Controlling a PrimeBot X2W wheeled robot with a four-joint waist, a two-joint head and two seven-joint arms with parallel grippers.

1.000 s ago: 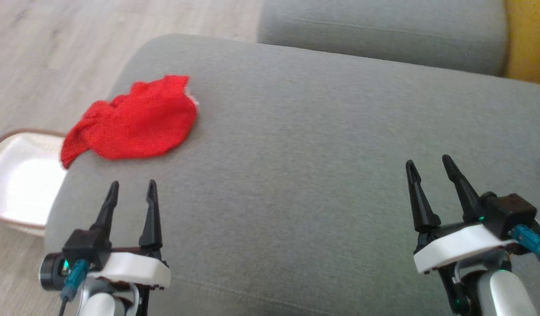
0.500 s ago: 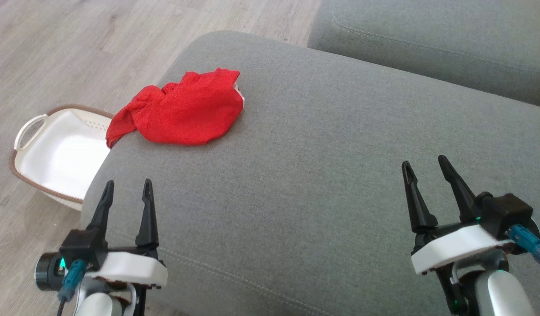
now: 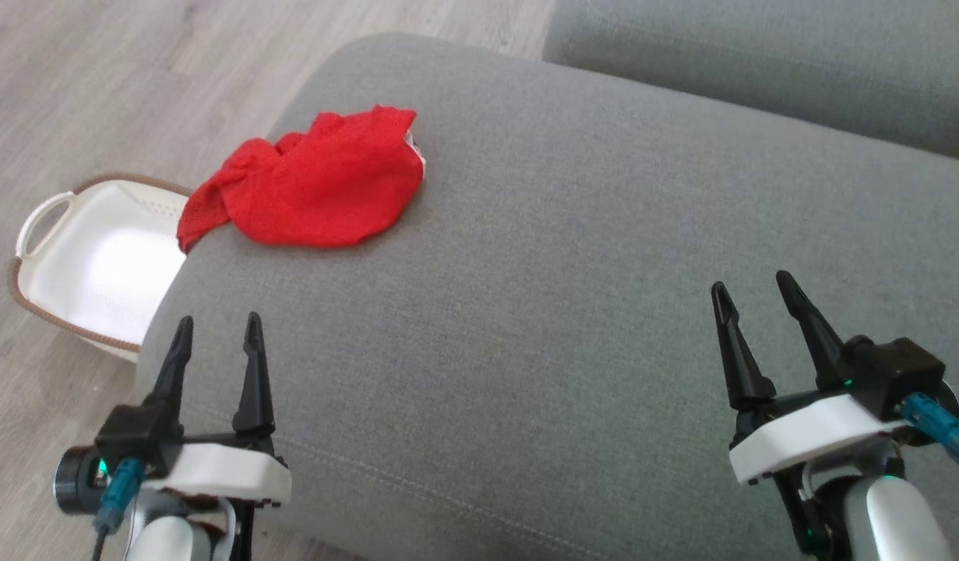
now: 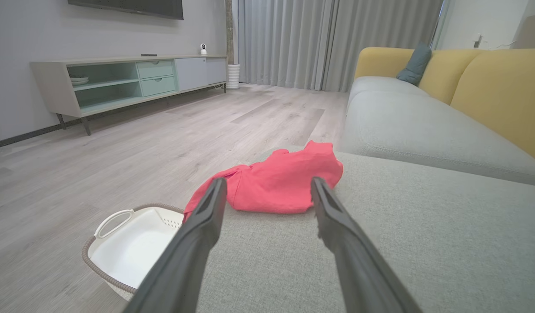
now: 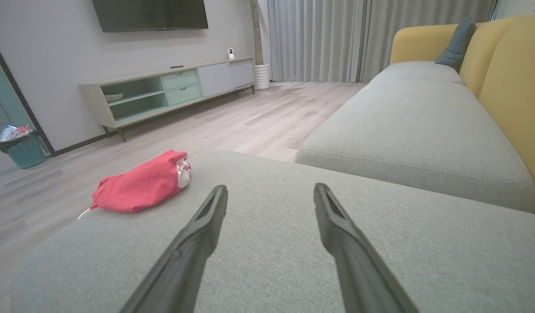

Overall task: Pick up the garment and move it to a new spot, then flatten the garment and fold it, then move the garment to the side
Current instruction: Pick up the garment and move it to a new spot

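Note:
A crumpled red garment (image 3: 315,183) lies at the far left corner of the grey sofa cushion (image 3: 572,312), one end drooping over the cushion's left edge. The left wrist view has the garment (image 4: 276,182) straight ahead beyond the fingers. In the right wrist view the garment (image 5: 141,182) sits off to the left. My left gripper (image 3: 218,331) hovers open over the near left of the cushion, well short of the garment, nothing between its fingers. Over the near right of the cushion my right gripper (image 3: 752,288) is open and empty too.
A white basket (image 3: 66,269) with a brown rim stands on the wooden floor, tucked against the cushion's left side below the garment. A second grey cushion (image 3: 759,70) lies beyond. The yellow sofa back (image 5: 510,87) runs along the right.
The head camera has swung, so the whole scene shifted right in the picture and the basket came fully into view. The garment lies as before. Both grippers stay open and have moved left over the cushion.

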